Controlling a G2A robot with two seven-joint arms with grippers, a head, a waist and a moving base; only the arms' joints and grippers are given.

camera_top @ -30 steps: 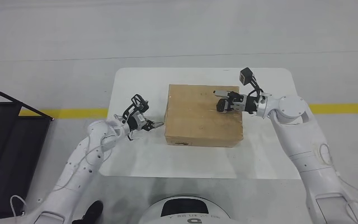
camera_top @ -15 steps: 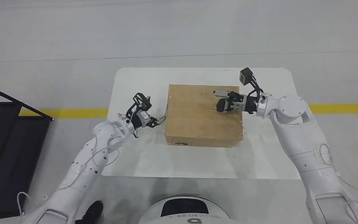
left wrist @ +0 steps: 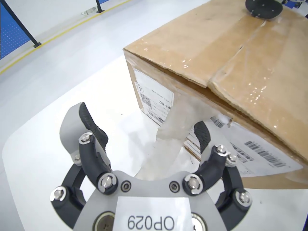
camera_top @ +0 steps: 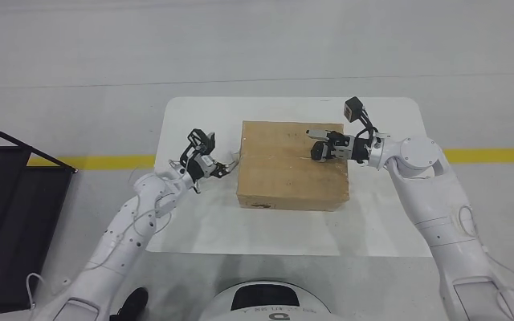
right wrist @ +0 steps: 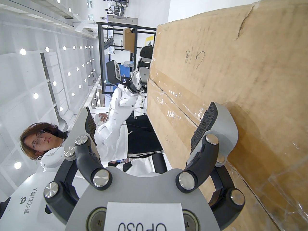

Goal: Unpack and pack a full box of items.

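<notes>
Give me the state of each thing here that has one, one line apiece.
box: upright on the table, top flaps shut, seam taped.
tape strip: partly peeled from the box's end face, its free end hanging between the left tool's fingers.
left tool: open, at the box's end, a finger on either side of the tape strip.
right tool: open, one finger lying on the box top.

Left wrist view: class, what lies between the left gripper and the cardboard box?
A loose strip of clear tape runs from the cardboard box to between the open fingers of the left gripper, as the left wrist view shows.
</notes>
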